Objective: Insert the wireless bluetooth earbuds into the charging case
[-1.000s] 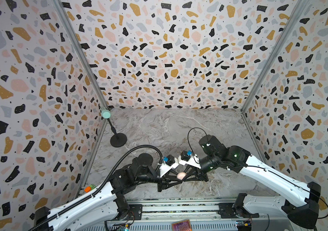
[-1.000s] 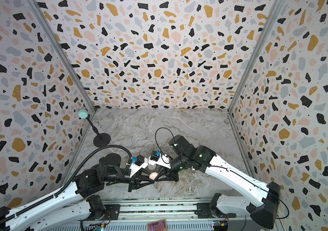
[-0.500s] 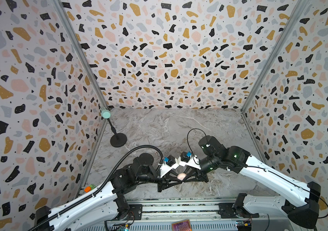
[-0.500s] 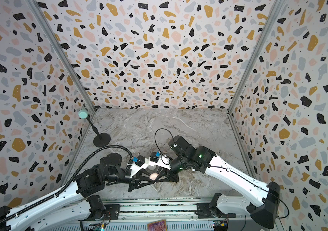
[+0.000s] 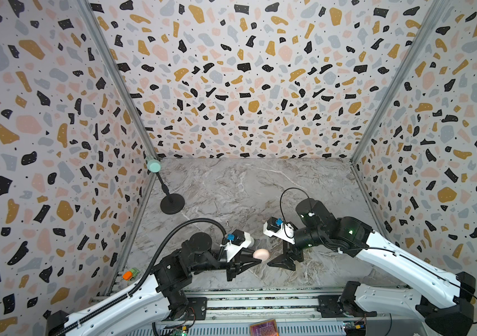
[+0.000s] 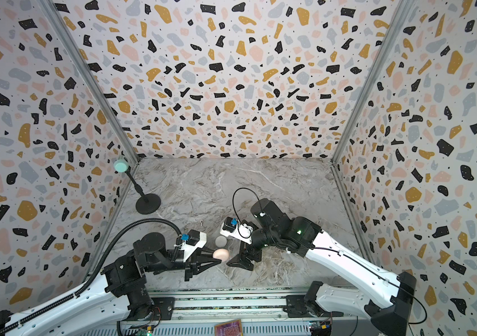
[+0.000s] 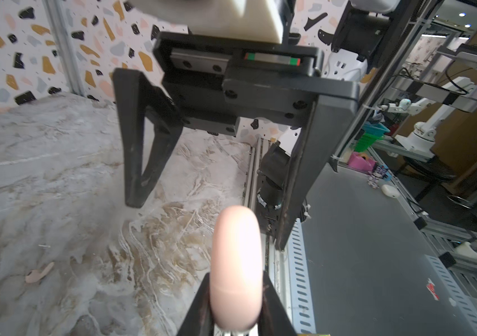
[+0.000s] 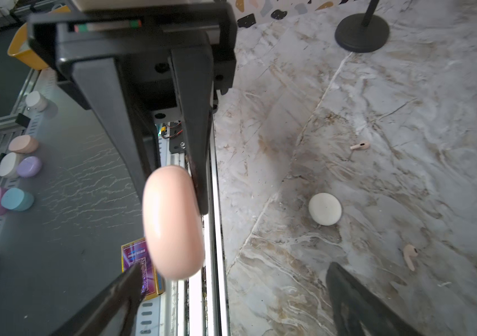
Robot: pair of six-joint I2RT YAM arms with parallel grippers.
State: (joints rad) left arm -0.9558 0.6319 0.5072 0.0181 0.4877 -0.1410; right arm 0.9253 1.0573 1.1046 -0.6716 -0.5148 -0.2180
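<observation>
A pale pink charging case [image 5: 261,254] [image 6: 221,254], its lid closed, is held on edge above the marble floor near the front rail. My left gripper [image 7: 236,291] is shut on the pink case [image 7: 236,261], one finger on each flat face. Just right of the case my right gripper [image 8: 231,291] stands wide open, holding nothing, with the pink case [image 8: 173,224] in front of its jaws. Two pale pink earbuds [image 8: 359,146] [image 8: 409,257] lie loose on the floor. A pink earbud [image 7: 39,273] also shows in the left wrist view.
A round white case [image 8: 325,209] [image 6: 221,241] lies on the floor behind the grippers. A black stand with a teal head [image 5: 172,203] is at the back left. Several spare cases [image 8: 16,168] and a card [image 8: 141,270] lie on the bench beyond the front rail [image 5: 260,293].
My right gripper has opened wide and drawn back to the right, off the pink case. The left gripper keeps hold of the case in about the same place.
</observation>
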